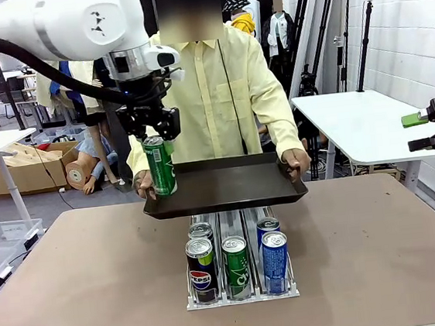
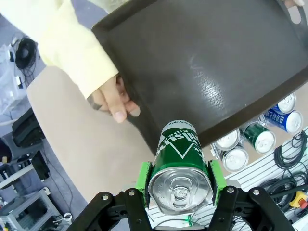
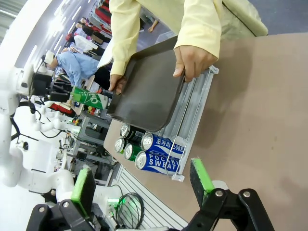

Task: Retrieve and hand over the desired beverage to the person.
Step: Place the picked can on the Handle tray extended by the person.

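**Left tool** (image 1: 155,136): clenched on the green can (image 1: 160,167), with the pads on its upper wall. The can hangs upright.

**Green can**: is held in the air at the left edge of the tray (image 1: 235,183), not yet in it. Its base does not yet touch the tray floor. The person's hand (image 1: 144,188) grips the rim just beside it.

**Tray**: dark and bare inside. The person (image 1: 209,86) holds it at both ends across the far side of the surface (image 1: 383,254), above the rear of the rack (image 1: 243,294).

**Rack**: clear, three lanes. Pepsi can (image 1: 201,270), second green can (image 1: 236,266) and blue can (image 1: 275,260) stand in front, with more cans behind.

**Right tool** (image 1: 432,129): released, jaws wide, parked well off to the right and holding nothing.

**Step in hand**: delivery onto the tray, likely near its end.

**Handling advice**:
- Carry the can a little inward, off the rim and clear of the thumb.
- Lower it straight and keep it vertical.
- Let go only once the base sits flat. A hand-held tray may dip or sway, and a tall, thin can tips easily.
- Open the pads evenly, then lift straight up so neither pad drags the wall.
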Tool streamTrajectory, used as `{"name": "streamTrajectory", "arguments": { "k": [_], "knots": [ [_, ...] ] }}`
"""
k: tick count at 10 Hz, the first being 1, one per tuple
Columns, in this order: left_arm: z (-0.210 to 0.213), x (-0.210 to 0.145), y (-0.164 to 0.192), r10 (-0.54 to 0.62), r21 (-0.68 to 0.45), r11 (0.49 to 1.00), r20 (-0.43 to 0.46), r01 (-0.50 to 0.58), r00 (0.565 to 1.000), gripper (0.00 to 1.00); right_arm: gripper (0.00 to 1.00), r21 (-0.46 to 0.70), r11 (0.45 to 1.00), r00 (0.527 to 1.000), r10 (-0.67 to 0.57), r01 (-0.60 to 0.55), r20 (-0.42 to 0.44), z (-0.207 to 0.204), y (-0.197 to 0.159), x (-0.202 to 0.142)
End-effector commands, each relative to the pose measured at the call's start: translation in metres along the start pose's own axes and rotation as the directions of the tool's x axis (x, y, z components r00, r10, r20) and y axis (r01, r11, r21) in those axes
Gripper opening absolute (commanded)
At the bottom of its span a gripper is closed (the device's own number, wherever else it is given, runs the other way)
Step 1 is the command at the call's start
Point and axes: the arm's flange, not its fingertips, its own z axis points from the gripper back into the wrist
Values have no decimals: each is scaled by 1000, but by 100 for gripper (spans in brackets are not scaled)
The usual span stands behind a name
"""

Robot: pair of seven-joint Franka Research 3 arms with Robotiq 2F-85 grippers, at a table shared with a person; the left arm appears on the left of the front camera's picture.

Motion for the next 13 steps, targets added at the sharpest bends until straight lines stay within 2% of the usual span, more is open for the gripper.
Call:
{"name": "streamTrajectory", "arguments": {
  "k": [1,4,6,11,13],
  "knots": [
    [3,25,-3,-44,-5,999,-27,44,999,0,100,3,1000,1000,0,0,2,0,0,0],
    [-8,50,-11,-62,-46,997,-15,62,998,0,100,3,1000,1000,0,0,2,0,0,0],
    [-24,65,-15,-66,-46,997,-41,64,997,0,100,3,1000,1000,0,0,2,0,0,0],
    [-48,88,-16,-66,-57,996,-44,64,997,0,100,3,1000,1000,0,0,2,0,0,0],
    [-58,93,-14,-64,-67,996,-72,60,995,0,100,3,1000,1000,0,0,2,0,0,0]
  ]
}}
